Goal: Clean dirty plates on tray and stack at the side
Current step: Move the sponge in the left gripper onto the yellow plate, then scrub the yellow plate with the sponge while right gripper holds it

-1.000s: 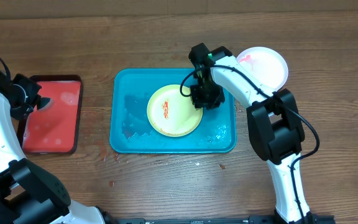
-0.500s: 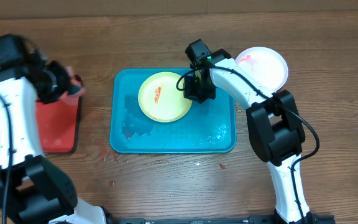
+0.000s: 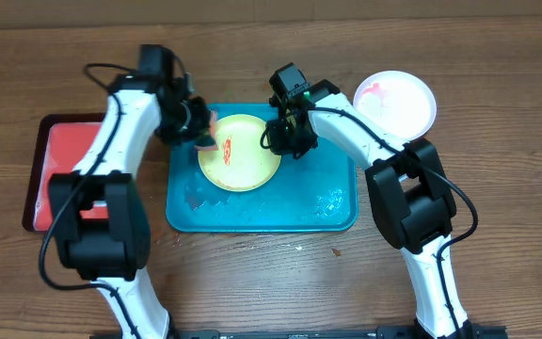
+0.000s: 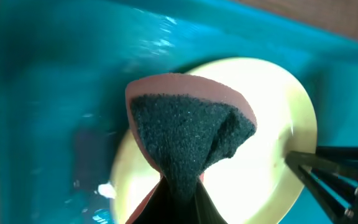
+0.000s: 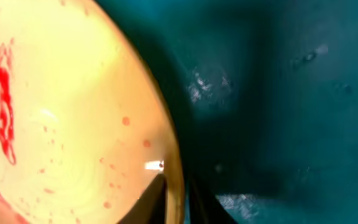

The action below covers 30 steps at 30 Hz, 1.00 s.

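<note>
**Wooden tabletop: plate pinched at the rim, sponge at its far side**

Brown wooden table (image 3: 497,264) carries a large teal-blue rectangular plastic tray (image 3: 327,217), which lies beneath both grippers. The right gripper (image 3: 285,141) (image 5: 176,199) is clenched on the right rim of a round yellow-green plastic plate (image 3: 243,160) (image 5: 73,124) over the tray. The plate throws a dark shadow on the tray floor beside the fingers. A red sauce smear (image 3: 228,152) (image 5: 2,106) marks the plate's face, left of that gripper. The left gripper (image 3: 196,132) (image 4: 179,199) squeezes a pink sponge with a dark green scouring face (image 3: 205,141) (image 4: 191,130) at the plate's left edge. A round white plastic plate (image 3: 398,99), smeared red, sits on the table right of the right gripper. A smaller red tray with dark rim (image 3: 59,179) lies left of the left gripper.
</note>
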Each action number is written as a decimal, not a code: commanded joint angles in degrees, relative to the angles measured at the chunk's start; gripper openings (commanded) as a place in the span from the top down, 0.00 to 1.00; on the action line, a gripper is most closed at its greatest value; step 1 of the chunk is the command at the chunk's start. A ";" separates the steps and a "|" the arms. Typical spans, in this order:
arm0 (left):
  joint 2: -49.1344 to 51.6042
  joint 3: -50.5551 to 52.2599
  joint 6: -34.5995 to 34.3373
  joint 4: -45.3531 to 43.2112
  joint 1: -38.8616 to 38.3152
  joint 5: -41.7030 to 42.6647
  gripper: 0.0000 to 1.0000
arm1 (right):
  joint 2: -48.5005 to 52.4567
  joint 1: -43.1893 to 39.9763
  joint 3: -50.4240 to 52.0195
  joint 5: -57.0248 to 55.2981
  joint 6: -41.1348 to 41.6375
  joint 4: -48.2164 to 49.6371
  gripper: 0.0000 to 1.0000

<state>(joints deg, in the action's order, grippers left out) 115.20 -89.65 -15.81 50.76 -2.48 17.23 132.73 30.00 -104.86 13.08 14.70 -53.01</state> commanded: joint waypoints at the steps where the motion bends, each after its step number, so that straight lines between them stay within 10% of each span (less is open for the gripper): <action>1: 0.59 -0.46 2.97 -1.01 -2.29 0.81 0.96 | 0.92 0.31 0.76 0.31 -2.67 0.00 0.75; 7: 0.68 -0.46 0.72 -2.10 -4.24 0.76 0.96 | 0.92 0.31 0.76 0.31 5.07 0.00 0.73; 9: 0.74 -0.46 -0.90 -2.54 -4.33 0.76 0.96 | 0.92 0.31 0.76 0.31 5.14 -0.11 0.96; 30: 5.20 -0.44 -6.27 -2.60 -10.32 -3.48 0.96 | 0.92 0.09 0.76 -0.59 8.07 0.63 0.96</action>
<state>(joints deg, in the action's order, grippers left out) 117.71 -89.62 -20.53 47.99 -12.08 15.81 132.81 30.04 -104.79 13.72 21.80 -52.51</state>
